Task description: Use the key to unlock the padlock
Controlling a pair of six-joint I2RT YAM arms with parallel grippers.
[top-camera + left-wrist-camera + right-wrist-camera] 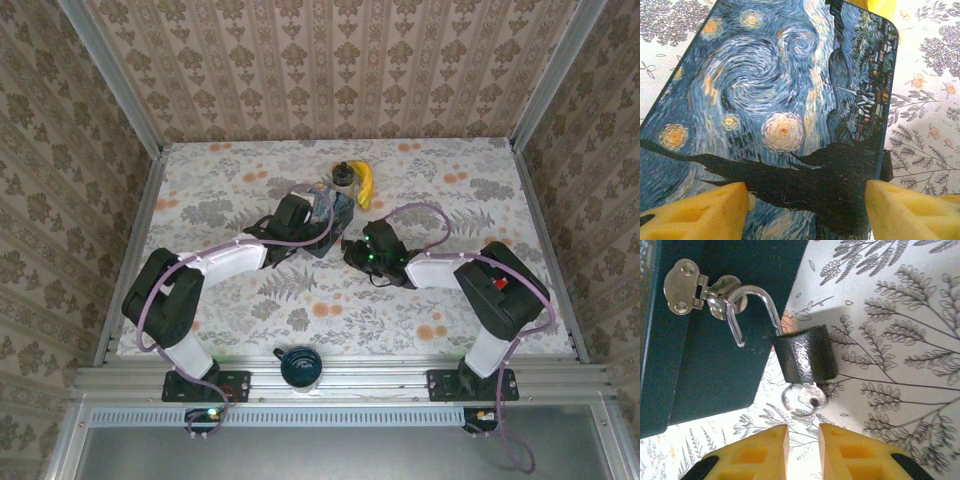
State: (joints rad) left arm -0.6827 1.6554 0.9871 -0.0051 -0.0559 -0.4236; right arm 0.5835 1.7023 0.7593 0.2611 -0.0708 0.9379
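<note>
Padlock (805,355) is lying flat on the table (900,340), just ahead of your right gripper (802,447). That arm is sitting much nearer to it than the left one.

The lock's long axis is running almost straight away from those fingertips, leaning a little left at the far end. The key (807,399) is sitting in the near end, with its round head facing the gap between the jaws and lying just beyond them, apart from both pads.

You are keeping the right jaws only slightly parted, with nothing between them.

The shackle (752,305) is looping through the hasp (687,287) on the tin box (700,380), and one leg is hanging free of the body, so the lock is looking already sprung.

Your left gripper (806,192) is straddling the near end of the box from above. Whether it is clamping the box or just hovering over it, I am not managing to tell.

The box lid is lying shut, hiding whatever is inside. A dark cup (299,367) is standing at the near table edge, and I am not making out its contents.
</note>
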